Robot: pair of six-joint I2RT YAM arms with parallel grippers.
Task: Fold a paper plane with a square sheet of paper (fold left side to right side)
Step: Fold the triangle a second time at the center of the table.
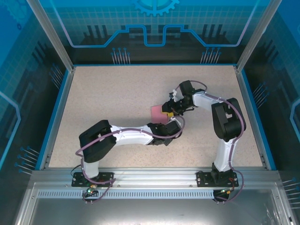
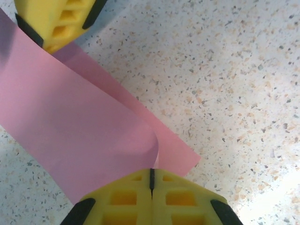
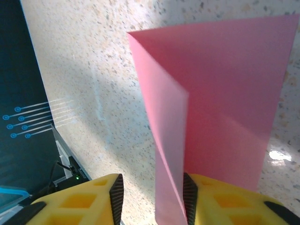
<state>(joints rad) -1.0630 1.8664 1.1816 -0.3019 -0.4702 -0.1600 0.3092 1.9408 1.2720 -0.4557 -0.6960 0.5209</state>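
Top view: the paper [image 1: 155,112] lies near the middle of the table [image 1: 108,93], a pink patch showing at 9 o'clock of the two claws. My left arm comes in low from 7 o'clock, its claw [image 1: 173,122] at the paper's near edge. The right arm stands up at 4 o'clock and bends back, so its claw [image 1: 169,108] meets the paper from 2 o'clock.

Left wrist: the left claw [image 2: 151,177] is fully closed, nipping the edge of the paper where it curls over itself. The bend is round, not creased. A finger of the right claw sits at 11 o'clock, on the paper.

Right wrist: the right claw [image 3: 152,186] is partly parted. A raised flap passes between its fingers, against the right one, unclamped.

I judge the first fold is under way and unpressed, with every later fold left to do.
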